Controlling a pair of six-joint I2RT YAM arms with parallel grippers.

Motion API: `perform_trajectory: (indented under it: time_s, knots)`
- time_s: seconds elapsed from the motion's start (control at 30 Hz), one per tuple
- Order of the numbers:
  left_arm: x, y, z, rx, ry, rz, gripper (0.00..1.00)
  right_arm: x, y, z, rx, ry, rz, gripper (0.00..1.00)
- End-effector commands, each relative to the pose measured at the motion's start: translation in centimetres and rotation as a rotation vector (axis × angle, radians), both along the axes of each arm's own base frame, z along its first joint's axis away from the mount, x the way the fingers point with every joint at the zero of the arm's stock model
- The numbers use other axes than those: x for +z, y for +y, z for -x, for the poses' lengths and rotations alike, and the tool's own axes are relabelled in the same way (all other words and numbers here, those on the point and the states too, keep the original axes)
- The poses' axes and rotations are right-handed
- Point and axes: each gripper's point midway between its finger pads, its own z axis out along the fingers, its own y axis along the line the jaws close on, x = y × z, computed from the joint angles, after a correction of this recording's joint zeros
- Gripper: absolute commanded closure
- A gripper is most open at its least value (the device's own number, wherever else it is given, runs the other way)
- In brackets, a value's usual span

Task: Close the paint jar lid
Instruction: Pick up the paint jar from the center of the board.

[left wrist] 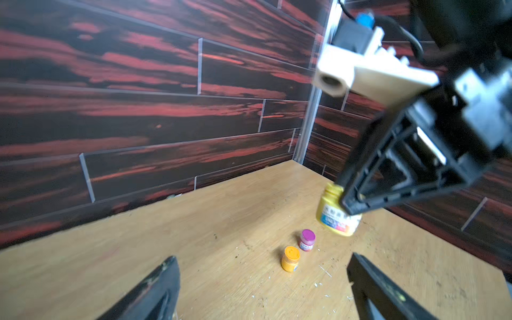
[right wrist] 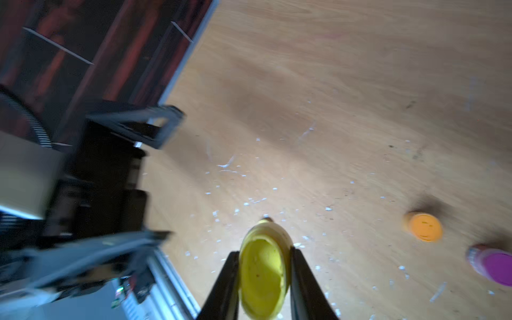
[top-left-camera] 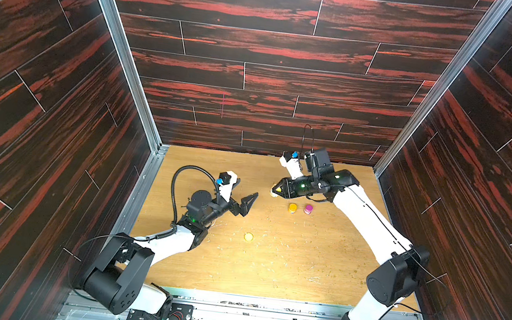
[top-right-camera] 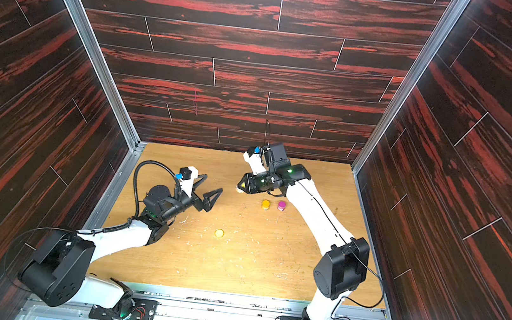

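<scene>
Wooden desk (top-left-camera: 300,272), flecked white. Left gripper (top-left-camera: 247,189) hangs over the middle, jaws spread wide, nothing between them. Right gripper (top-left-camera: 274,191) pinches the yellow paint jar (right wrist: 263,274) toward the far side, mouth uncovered. Just beside it stand an orange pot (top-left-camera: 292,208) and a magenta pot (top-left-camera: 308,209). The yellow lid (top-left-camera: 248,236) lies flat nearer the front, well apart.
</scene>
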Motion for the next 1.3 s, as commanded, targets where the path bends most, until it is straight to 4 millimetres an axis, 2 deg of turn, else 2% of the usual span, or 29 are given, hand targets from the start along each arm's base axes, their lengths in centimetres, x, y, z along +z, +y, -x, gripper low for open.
perform_trajectory:
  time_s: [0.0,0.23,0.37,0.57,0.77,1.13,1.27]
  knots:
    - [1.6,-1.9,1.5,-0.054,-0.171,-0.088,0.03,-0.3,0.4,2.4,0.041,0.135,-0.024,0.78]
    - [-0.1,-4.3,3.1,-0.098,-0.195,-0.190,0.12,-0.1,1.7,3.6,0.070,0.185,-0.061,0.78]
    - [-0.2,-4.7,3.5,-0.109,-0.199,-0.193,0.18,-0.4,2.4,4.4,0.088,0.204,-0.057,0.77]
    - [-0.4,-4.7,3.7,-0.109,-0.194,-0.198,0.24,-0.9,2.5,4.6,0.079,0.209,-0.050,0.77]
    - [-0.8,-4.9,3.8,-0.119,-0.182,-0.209,0.36,-0.9,2.7,4.8,0.081,0.208,-0.062,0.77]
    - [-0.4,-4.9,3.9,-0.119,-0.183,-0.212,0.43,-2.1,2.8,4.8,0.074,0.227,-0.054,0.77]
    - [-0.5,-5.0,3.9,-0.129,-0.175,-0.219,0.50,-2.1,2.9,4.8,0.075,0.221,-0.060,0.77]
